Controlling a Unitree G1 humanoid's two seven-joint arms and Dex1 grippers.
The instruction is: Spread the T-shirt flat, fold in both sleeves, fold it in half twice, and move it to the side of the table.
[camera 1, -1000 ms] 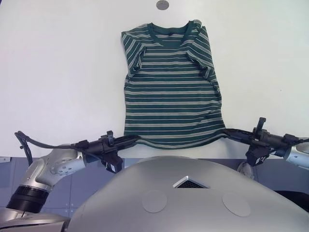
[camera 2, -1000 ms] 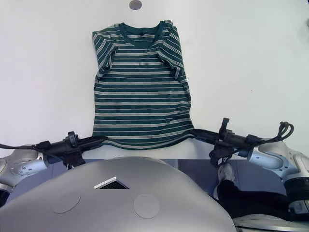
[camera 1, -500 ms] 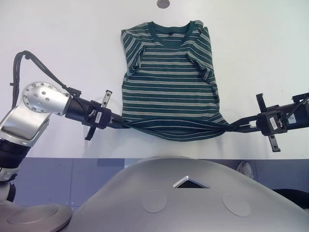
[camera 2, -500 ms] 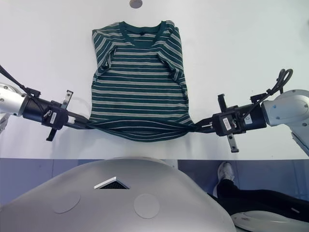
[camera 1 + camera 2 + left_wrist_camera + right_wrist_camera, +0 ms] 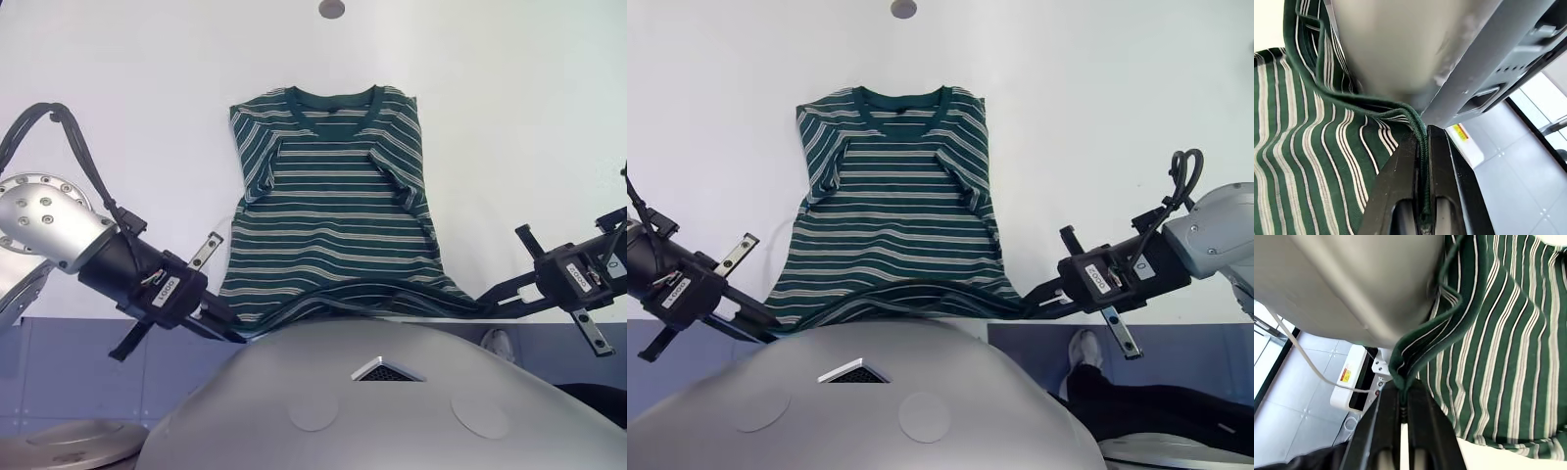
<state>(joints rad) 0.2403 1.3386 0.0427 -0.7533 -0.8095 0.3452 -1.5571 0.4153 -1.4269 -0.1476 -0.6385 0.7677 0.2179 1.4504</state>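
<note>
Stretching between left gripper (image 5: 233, 333) and right gripper (image 5: 485, 305): T-shirt hem (image 5: 343, 292).

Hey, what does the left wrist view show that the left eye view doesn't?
Only the left wrist view: the hem of the T-shirt pinched between the shut fingers of the left gripper. Only the left eye view: the collar and the right gripper at the other hem corner. Both: the green striped shirt front.
</note>
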